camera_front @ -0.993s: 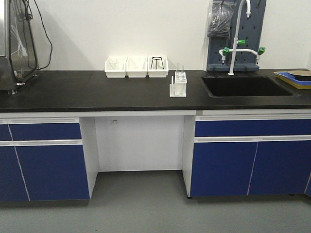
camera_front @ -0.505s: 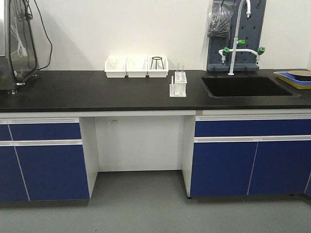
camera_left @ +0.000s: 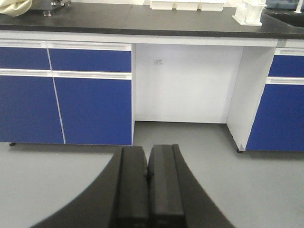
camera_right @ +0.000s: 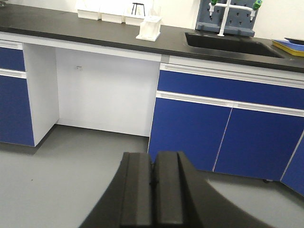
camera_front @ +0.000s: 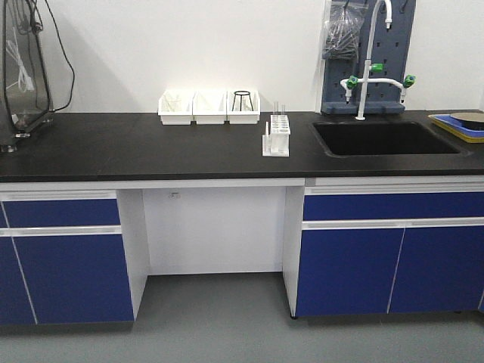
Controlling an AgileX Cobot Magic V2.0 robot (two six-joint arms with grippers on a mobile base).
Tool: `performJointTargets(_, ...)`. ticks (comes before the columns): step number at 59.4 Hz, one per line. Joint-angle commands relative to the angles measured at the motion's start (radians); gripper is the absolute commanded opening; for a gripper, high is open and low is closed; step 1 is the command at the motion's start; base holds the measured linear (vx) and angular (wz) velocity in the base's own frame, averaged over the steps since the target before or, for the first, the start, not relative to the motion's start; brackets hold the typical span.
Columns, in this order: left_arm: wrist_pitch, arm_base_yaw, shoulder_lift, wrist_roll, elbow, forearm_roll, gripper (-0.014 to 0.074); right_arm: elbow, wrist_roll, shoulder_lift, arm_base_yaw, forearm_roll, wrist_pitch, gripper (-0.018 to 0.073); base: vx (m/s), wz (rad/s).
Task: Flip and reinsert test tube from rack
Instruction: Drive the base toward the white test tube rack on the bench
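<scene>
The small white test-tube rack [camera_front: 277, 137] stands on the black countertop [camera_front: 151, 147], left of the sink, with clear tubes [camera_front: 277, 110] sticking up from its back row. It also shows in the left wrist view [camera_left: 247, 11] and the right wrist view [camera_right: 149, 28]. My left gripper [camera_left: 147, 152] is shut and empty, at about countertop height, far from the bench. My right gripper [camera_right: 153, 156] is shut and empty too, also at about countertop height. Neither gripper shows in the front view.
Three white open-front bins [camera_front: 209, 107] stand at the back wall. A black sink [camera_front: 378, 138] with a tap [camera_front: 370, 53] lies right of the rack. A blue tray [camera_front: 461, 125] is at far right, and equipment [camera_front: 19, 68] at far left. Blue cabinets [camera_front: 386, 257] flank a knee gap.
The front view has shifted: the bench now sits slightly lower and further left in frame, so the base has moved a little. Nothing on the bench has moved.
</scene>
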State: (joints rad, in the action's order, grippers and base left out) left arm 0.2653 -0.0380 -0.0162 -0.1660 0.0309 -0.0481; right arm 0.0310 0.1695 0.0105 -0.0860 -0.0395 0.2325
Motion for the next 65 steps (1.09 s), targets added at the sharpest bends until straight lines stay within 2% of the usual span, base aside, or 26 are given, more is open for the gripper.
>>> performJointTargets(1, -0.084, 0.003, -0.011, 0.000, 0.002, 0.005, -0.0006, 0.000, 0.009, 0.010, 0.005, 0.003, -0.080, -0.0008, 0.28, -0.01)
performJointTargets(65, -0.085, 0.003, -0.011, 0.000, 0.002, 0.005, -0.0006, 0.000, 0.009, 0.010, 0.005, 0.003, -0.080, -0.0008, 0.46, 0.00)
